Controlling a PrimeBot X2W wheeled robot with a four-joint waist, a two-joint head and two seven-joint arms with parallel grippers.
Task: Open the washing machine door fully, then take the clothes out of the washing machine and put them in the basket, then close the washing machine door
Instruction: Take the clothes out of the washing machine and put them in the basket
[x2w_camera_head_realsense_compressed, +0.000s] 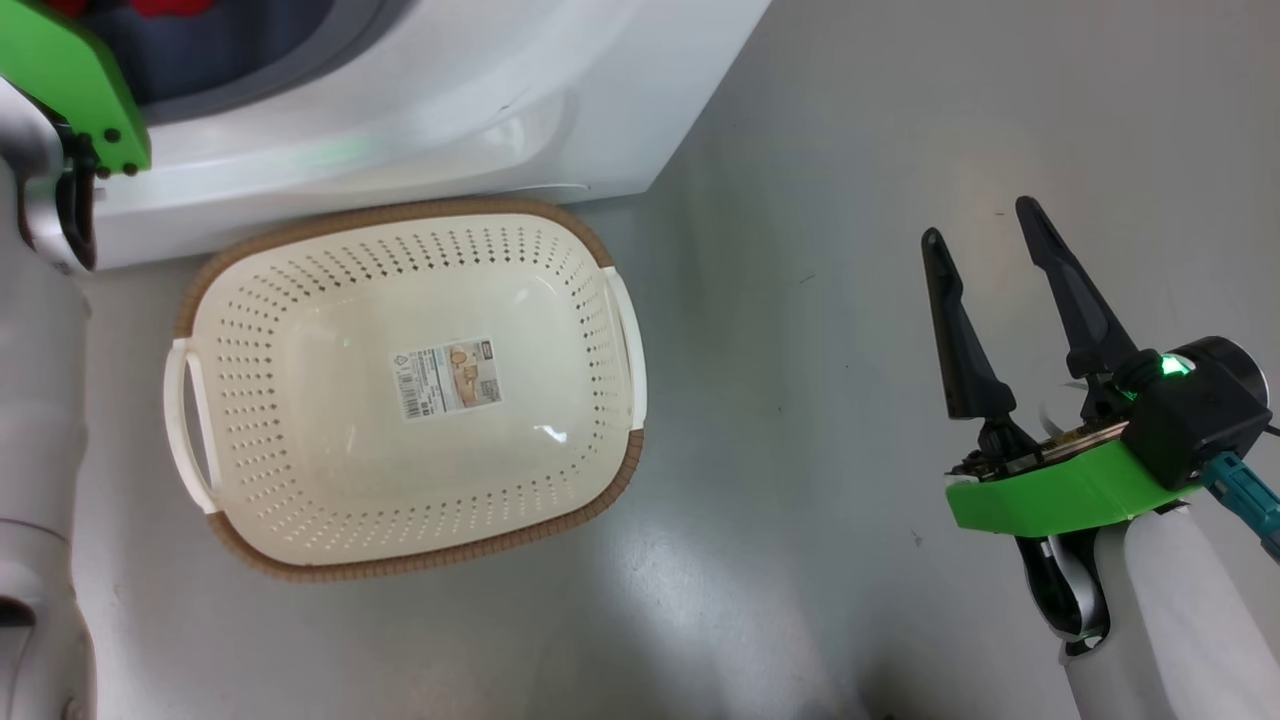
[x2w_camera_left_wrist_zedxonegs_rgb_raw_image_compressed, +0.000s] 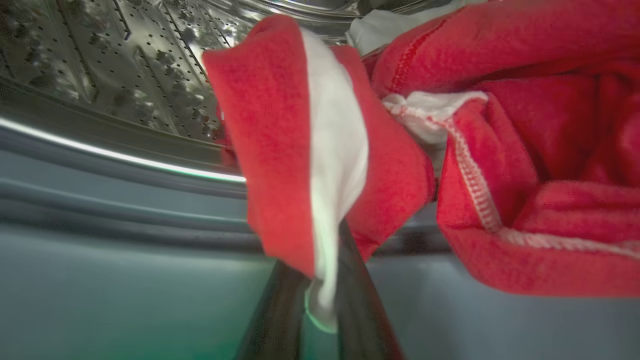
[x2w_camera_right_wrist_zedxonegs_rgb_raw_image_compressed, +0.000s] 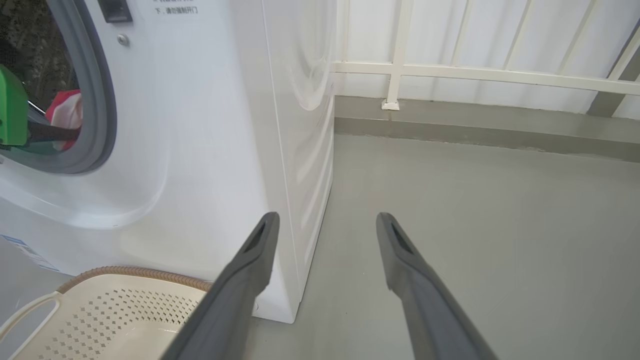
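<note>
The clothes (x2w_camera_left_wrist_zedxonegs_rgb_raw_image_compressed: 300, 150) lie inside the washing machine (x2w_camera_head_realsense_compressed: 450, 110), heaped at the mouth of its perforated steel drum (x2w_camera_left_wrist_zedxonegs_rgb_raw_image_compressed: 125, 65) and spilling over the grey rubber ring (x2w_camera_left_wrist_zedxonegs_rgb_raw_image_compressed: 125, 210). One red fold with a white panel is pinched between the two dark fingers of the left gripper (x2w_camera_left_wrist_zedxonegs_rgb_raw_image_compressed: 320, 280), which are pressed together on the cloth. The fold's long axis runs up the left wrist view, away from the fingers towards the drum. The fingertips themselves are buried in the fabric, and the rest of the heap is cut off at the right edge of that view, so it may be one garment or several. A bit of plain white cloth shows behind the red at the top. On the grey floor (x2w_camera_head_realsense_compressed: 800, 450) just in front of the machine stands the basket (x2w_camera_head_realsense_compressed: 300, 300), open side up, its long axis across the head view with a white handle at each short end and a sticker (x2w_camera_head_realsense_compressed: 447, 378) on its bottom. Its brown rim looks to be almost touching the machine's base. The right gripper (x2w_camera_head_realsense_compressed: 980, 225) hovers well apart from the basket over bare floor, its fingers spread wide with nothing between them. Beyond the machine's side stands a pale railing (x2w_camera_right_wrist_zedxonegs_rgb_raw_image_compressed: 475, 75).
</note>
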